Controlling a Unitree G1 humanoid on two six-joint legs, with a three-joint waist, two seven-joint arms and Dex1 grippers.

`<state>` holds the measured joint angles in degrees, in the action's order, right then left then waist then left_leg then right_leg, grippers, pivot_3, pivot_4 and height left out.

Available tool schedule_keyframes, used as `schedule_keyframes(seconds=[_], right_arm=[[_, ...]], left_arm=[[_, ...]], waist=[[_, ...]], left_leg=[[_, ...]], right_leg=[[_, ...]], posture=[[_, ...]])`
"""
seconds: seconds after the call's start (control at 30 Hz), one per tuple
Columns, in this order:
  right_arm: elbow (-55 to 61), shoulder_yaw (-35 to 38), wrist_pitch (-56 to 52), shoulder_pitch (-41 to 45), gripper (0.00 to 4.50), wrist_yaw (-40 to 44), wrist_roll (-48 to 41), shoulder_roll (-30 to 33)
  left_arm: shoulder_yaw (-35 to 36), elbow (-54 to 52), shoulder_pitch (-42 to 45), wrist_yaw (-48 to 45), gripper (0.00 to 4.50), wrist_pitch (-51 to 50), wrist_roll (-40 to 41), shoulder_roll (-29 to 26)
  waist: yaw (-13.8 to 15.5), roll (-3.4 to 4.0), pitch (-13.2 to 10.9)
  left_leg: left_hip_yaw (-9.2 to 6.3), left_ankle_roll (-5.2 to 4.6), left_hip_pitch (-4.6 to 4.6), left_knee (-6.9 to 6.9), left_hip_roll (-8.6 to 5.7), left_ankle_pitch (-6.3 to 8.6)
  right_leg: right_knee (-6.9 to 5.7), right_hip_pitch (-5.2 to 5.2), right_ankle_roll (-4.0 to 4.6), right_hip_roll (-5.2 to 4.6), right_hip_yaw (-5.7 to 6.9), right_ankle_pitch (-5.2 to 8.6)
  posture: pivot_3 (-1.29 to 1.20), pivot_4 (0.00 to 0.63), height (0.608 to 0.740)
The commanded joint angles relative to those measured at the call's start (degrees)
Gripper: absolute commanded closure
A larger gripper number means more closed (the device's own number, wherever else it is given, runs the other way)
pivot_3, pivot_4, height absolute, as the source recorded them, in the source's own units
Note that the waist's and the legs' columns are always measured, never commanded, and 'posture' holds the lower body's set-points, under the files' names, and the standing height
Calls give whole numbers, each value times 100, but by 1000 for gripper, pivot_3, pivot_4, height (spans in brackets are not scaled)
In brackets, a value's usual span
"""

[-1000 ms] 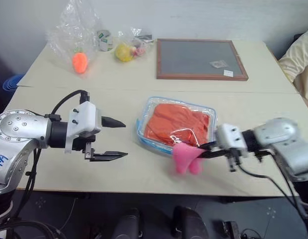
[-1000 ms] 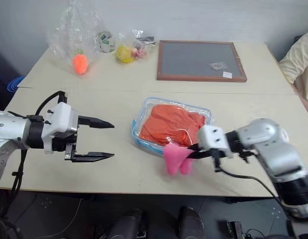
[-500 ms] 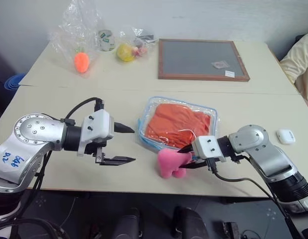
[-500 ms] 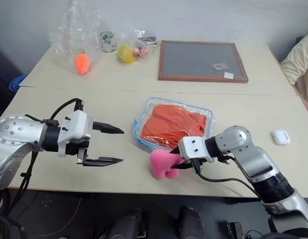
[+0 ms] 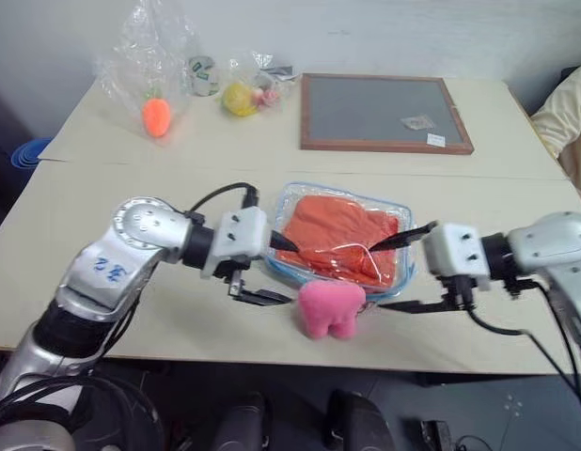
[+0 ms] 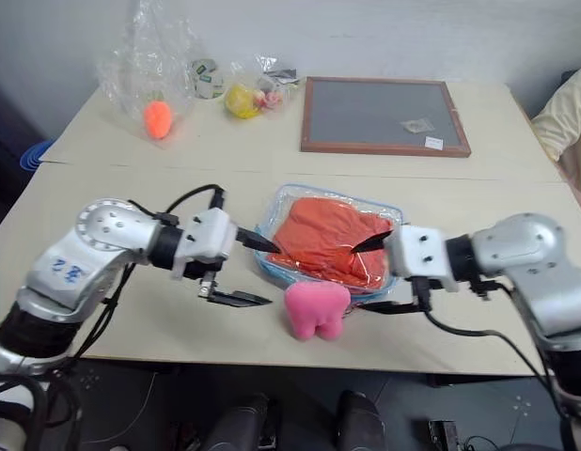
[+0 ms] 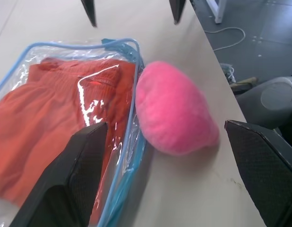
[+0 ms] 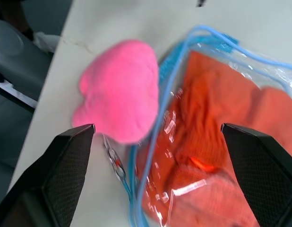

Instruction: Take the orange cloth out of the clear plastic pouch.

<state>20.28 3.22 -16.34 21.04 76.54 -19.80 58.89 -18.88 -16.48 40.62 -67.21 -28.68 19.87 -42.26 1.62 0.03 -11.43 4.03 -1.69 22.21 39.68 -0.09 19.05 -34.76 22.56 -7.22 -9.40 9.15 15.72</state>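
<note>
The table (image 5: 102, 207) carries a framed grey board (image 5: 384, 111) at its far edge, toward the right corner. The clear plastic pouch (image 5: 283, 263) lies flat near the middle of the front edge, the orange cloth (image 5: 337, 235) entirely inside it. A pink plush (image 5: 331, 307) sits at the front edge, touching the pouch's near side. The left gripper (image 5: 277, 269) hovers at the pouch's left end, jaws wide apart, holding nothing. The right gripper (image 5: 407, 269) hovers at the pouch's right end, jaws spread wide, empty. 2 crinkly bags (image 5: 145, 61) with small toys sit near the far left corner.
</note>
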Motion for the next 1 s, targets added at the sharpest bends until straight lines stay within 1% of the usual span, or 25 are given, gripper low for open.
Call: schedule_keyframes(seconds=[0.03, 0.13, 0.27, 0.37, 0.4, 0.47, 0.57, 0.7, 0.77, 0.87, 1.0], right_arm=[[-260, 305, 656, -497, 23, -61, 439, 300], [-331, 261, 899, -743, 23, -181, 606, 262], [-625, -120, 1287, -664, 23, -507, 1027, -30], [-1035, -422, 1686, -465, 569, -716, 1405, -233], [-1155, -484, 1768, -412, 963, -736, 1460, -271], [-1394, -631, 1928, -291, 1561, -724, 1535, -346], [-1661, -811, 2074, -120, 2633, -731, 1614, -458], [-1859, -871, 2239, -26, 3986, -630, 1598, -460], [-1898, -872, 2305, -20, 4496, -565, 1555, -419], [-2089, -819, 2610, 141, 4496, -725, 1656, -491], [-2357, -839, 2894, 314, 4496, -752, 1726, -486]], left_arm=[[-417, 281, 156, -258, 343, 431, -352, 280], [-600, 553, 204, -313, 343, 425, -465, 573], [-848, 744, 149, -536, 343, 602, -696, 697], [-746, 796, 101, -514, 890, 528, -619, 819], [-725, 789, 92, -521, 1245, 486, -608, 825], [-680, 762, 61, -513, 1797, 472, -640, 788], [-566, 698, 10, -428, 2741, 416, -648, 751], [-422, 537, -90, -354, 3957, 334, -631, 686], [-352, 444, -174, -296, 4466, 291, -628, 639], [-156, 252, -511, 31, 4466, 305, -859, 398], [409, -149, -1091, 319, 4466, 91, -723, -10]], waist=[[-2, -1, -1], [-4, -1, -1], [-32, -1, 0], [-24, -1, 0], [-24, -1, 0], [-7, -1, -1], [-11, -1, 0], [-17, -1, 0], [-17, -1, 0], [-26, -1, 0], [-41, 0, -1]], left_leg=[[4, -1, -1, 0, -2, 0], [27, -2, -2, 1, -1, 1], [25, -2, -5, 4, 4, 1], [21, -2, -3, 5, 5, 1], [14, -3, -3, 7, 4, 1], [4, -4, -1, 11, 4, 1], [-1, -4, 1, 16, 6, 1], [-2, -4, 1, 16, 8, 1], [-2, -4, 1, 16, 11, 1], [-2, -4, 1, 16, 13, 1], [-2, -4, -1, 14, 29, 1]], right_leg=[[0, 0, 0, 0, -2, 0], [-3, 0, 0, -1, -4, 0], [-7, 1, 0, 1, -5, 0], [-6, 1, 0, 1, -4, 0], [-6, 1, 0, -1, -7, 0], [-6, 0, -1, -2, -4, 0], [-6, -2, -1, -2, -1, 0], [-7, -3, -1, -2, -1, 0], [-7, -2, -1, -2, -1, 0], [-6, -2, -1, -2, -1, 0], [-9, -1, -1, -2, -2, 0]], posture=[[0, 150, 740], [0, 150, 740], [0, 150, 740], [0, 150, 740], [0, 150, 740], [0, 150, 740], [0, 150, 740], [0, 150, 740], [0, 150, 740], [0, 150, 740], [0, 150, 740]])
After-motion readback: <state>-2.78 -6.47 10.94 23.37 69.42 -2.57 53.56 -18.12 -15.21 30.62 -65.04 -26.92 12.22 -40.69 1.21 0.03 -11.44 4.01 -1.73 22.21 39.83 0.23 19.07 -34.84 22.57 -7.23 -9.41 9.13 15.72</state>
